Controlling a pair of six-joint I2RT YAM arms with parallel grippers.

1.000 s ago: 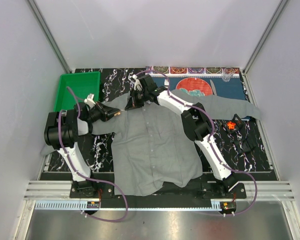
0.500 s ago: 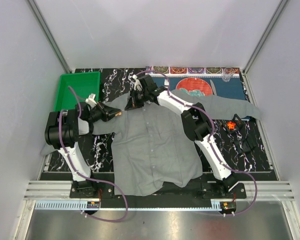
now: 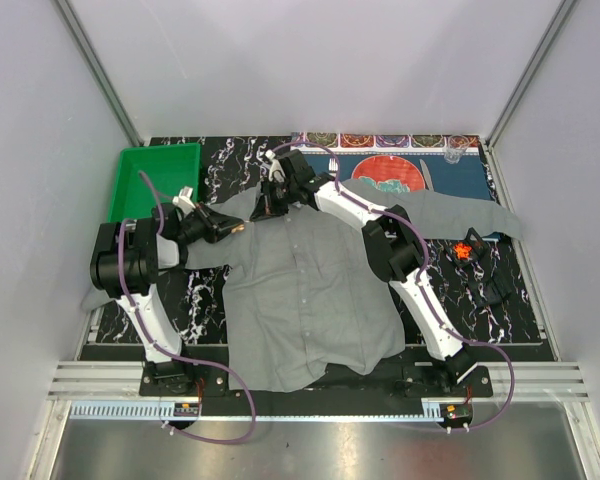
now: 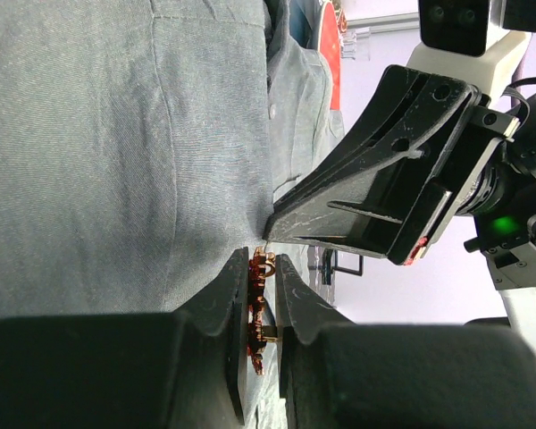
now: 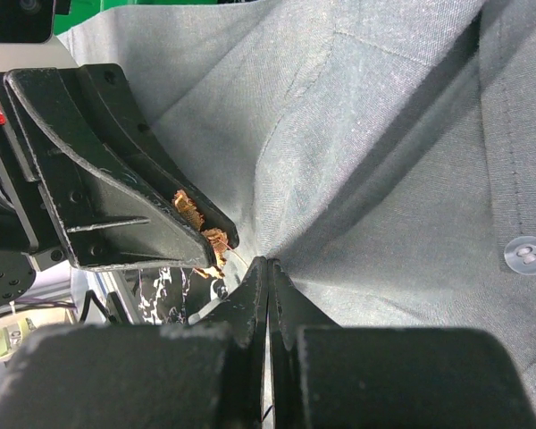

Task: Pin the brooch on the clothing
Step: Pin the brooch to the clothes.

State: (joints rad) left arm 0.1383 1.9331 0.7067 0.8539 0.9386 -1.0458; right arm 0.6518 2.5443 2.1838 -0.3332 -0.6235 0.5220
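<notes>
Nothing has shifted: the left end effector (image 4: 262, 259) stays clamped narrowly on the brooch (image 4: 260, 308), and the right end effector (image 5: 266, 264) stays pinched shut on a shirt (image 5: 384, 134) fold. Pinning seems paused at alignment.

We see two arms built alike: the left arm (image 3: 145, 325) and the right arm (image 3: 427, 312) have white tube-shaped links between bulky black joint housings, each on a black base plate. A purple cable (image 3: 223, 425) loops out from each base and runs up along the links. The left gripper (image 4: 264, 261) and right gripper (image 5: 267, 264) are matte black, with flat wedge-shaped fingers tapering to thin tips, round screw holes in their sides and a small red mark near the root. A green light (image 4: 498, 223) glows on the black housing behind the right gripper
</notes>
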